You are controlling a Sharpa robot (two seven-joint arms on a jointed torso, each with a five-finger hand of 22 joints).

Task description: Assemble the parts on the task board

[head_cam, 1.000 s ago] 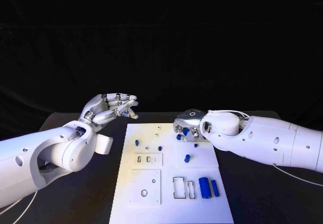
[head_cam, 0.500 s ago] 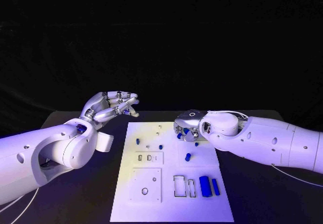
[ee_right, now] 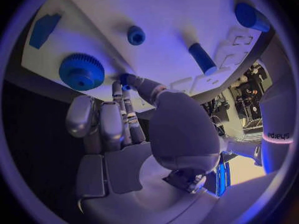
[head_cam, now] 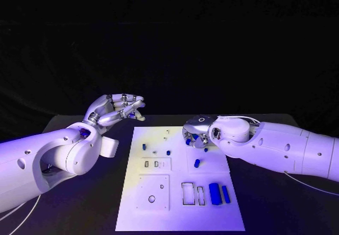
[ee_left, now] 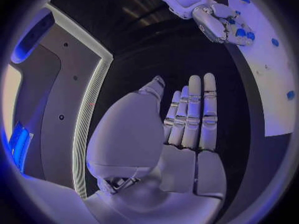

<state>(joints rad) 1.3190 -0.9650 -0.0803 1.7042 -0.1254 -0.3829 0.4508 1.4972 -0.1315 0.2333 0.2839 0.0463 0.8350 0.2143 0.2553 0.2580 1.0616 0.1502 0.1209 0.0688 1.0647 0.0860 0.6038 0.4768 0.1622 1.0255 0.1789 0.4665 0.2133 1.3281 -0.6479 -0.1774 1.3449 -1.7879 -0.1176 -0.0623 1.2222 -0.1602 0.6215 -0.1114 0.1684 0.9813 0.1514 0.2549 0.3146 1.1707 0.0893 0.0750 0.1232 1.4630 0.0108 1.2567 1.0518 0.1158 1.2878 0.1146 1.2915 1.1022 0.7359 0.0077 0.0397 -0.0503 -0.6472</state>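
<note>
At the near end of the white board point(head_cam: 134, 215), toward its right edge, two long blue blocks point(head_cam: 214, 194) lie side by side next to an open rectangular slot point(head_cam: 188, 194), and to the left of them sits a square plate with holes point(head_cam: 153, 188). Farther up the board's middle a short blue peg point(head_cam: 197, 163) lies close to a small plate with narrow slots point(head_cam: 155, 165), and another small blue piece point(head_cam: 143, 146) stands nearer the left edge. At the far right part of the board the right hand point(head_cam: 196, 133) hangs low over a cluster of blue parts; its wrist view shows a toothed blue gear point(ee_right: 81, 71) lying on the board near its far right edge, just beside the fingertips point(ee_right: 126, 80), and a small blue piece appears to be caught between thumb and finger, though the view is too tight to say for sure that it is held. A round blue knob point(ee_right: 136, 35) and a blue cylinder point(ee_right: 202, 58) lie a little nearer. The left hand point(head_cam: 113, 111) hovers off the board's far left corner above the black table point(head_cam: 63, 126), fingers lightly curled and apart with nothing in them. The step in hand looks like picking or seating a small part by the gear. Doing it well likely means coming down straight, keeping the other fingers clear of the gear so that it is not nudged, and securing a firm pinch before lifting.
</note>
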